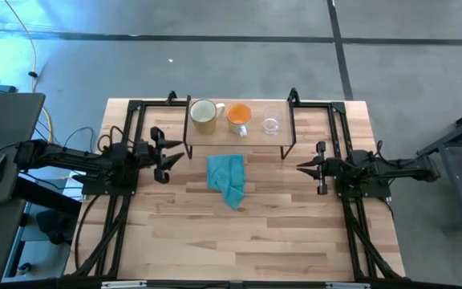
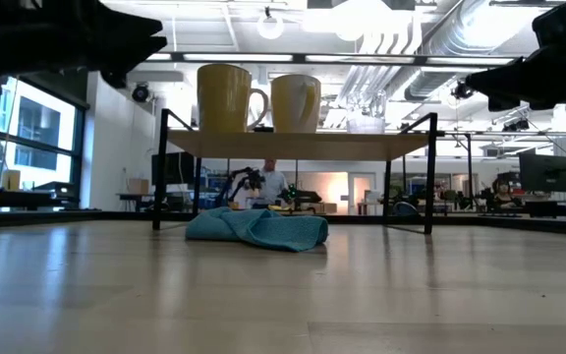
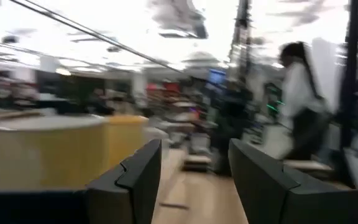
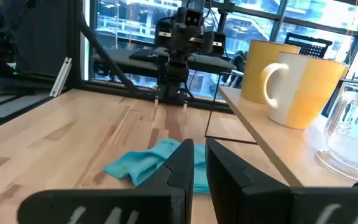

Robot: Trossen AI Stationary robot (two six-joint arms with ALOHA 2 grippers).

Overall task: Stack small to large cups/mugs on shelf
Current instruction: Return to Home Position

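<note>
Table [image 1: 295, 241]: pale wood in joined strips, smooth, with a low satin sheen that mirrors the room lights when seen from table height. Shelf [image 1: 215, 142]: light-wood board, smooth and matt, on thin black metal legs. Cream mug [image 1: 204, 116] and orange mug [image 1: 239, 115]: hard glazed surface, glossy, with highlights on the walls; the orange one's pale handle is equally shiny. Glass cup [image 1: 272, 123]: clear glass, reflective. Teal cloth [image 1: 228, 180]: soft fabric, crumpled, matt. Left gripper [image 1: 175, 157] and right gripper [image 1: 301, 167]: dark fingers, matt, plastic-looking, smooth-faced. Floor [image 1: 215, 64]: grey, smooth, faintly glossy
</note>
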